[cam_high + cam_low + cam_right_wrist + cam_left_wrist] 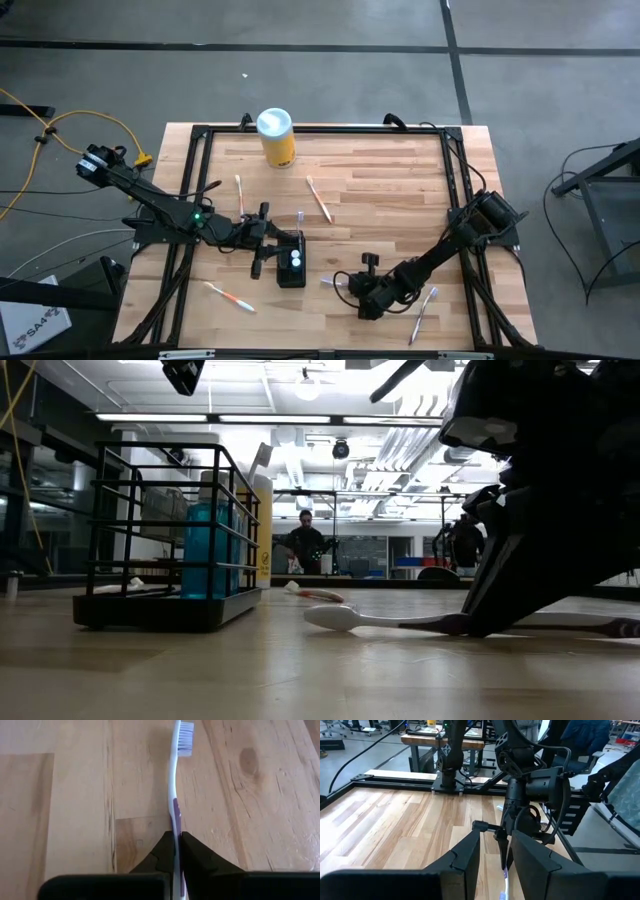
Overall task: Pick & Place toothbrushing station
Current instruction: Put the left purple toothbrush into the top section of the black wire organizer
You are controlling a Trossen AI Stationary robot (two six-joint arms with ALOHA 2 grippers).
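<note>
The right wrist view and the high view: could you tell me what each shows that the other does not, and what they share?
Only the right wrist view shows the grip close up: the right tool shut on the purple-and-white toothbrush, bristles pointing away, flat on the wood.

Only the high view shows the yellow canister, the black toothbrushing station beside the left tool, and other toothbrushes scattered on the table.

Both show the right tool at the held toothbrush on the wooden tabletop.
</note>
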